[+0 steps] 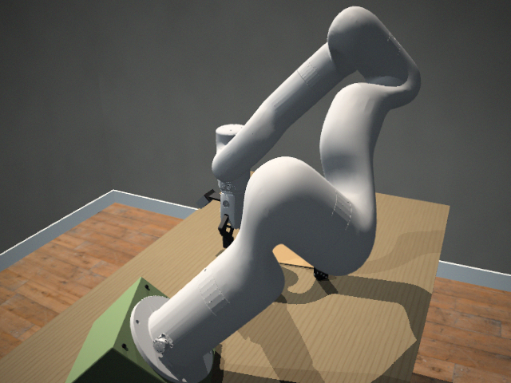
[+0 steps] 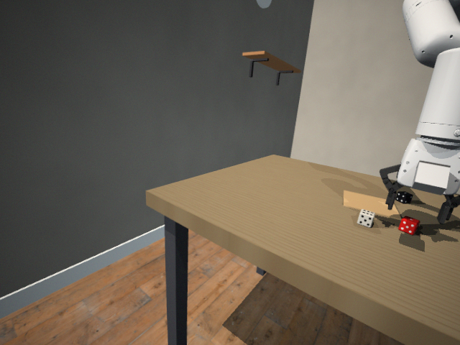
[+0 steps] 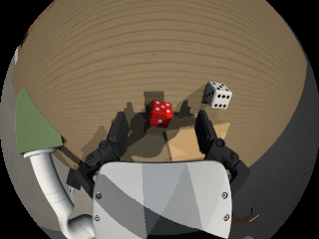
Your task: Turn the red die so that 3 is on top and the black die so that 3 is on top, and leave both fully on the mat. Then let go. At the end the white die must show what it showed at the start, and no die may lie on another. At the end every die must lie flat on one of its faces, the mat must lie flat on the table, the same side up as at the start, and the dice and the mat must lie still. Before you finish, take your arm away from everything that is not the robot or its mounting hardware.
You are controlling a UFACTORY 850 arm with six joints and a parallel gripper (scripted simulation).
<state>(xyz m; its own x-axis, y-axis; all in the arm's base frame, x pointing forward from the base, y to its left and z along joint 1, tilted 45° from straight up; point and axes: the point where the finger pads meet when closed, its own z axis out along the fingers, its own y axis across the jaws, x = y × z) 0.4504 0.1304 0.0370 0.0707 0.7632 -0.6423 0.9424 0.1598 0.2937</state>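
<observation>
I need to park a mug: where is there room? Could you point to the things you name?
Between the white, black-pipped die [image 2: 366, 218] [image 3: 218, 96] and the wooden table [image 1: 350, 325] [image 2: 241, 208] [image 3: 159, 50]'s left corner, exterior view. Crowded: around the red, white-pipped die [image 2: 409, 226] [image 3: 160, 114], beside the black-fingered end effector [image 1: 214, 223] [image 2: 415, 214] [image 3: 160, 114].

Top view: white die and red die out of sight; pale orange flat mat [image 1: 288, 254] [image 2: 366, 202] [image 3: 191, 143] mostly behind glossy white robot arm [image 1: 305, 206] [image 2: 442, 89]; black die with white pips [image 1: 320, 274] [image 2: 404, 197] partly covered by same arm, pips too small to read. Exterior view: arm cut off by top and right edges; black die partly behind black-fingered gripper [image 1: 226, 230] [image 2: 415, 213] [image 3: 161, 126]. Wrist view: black die unseen, mat's near part hidden behind gripper.
</observation>
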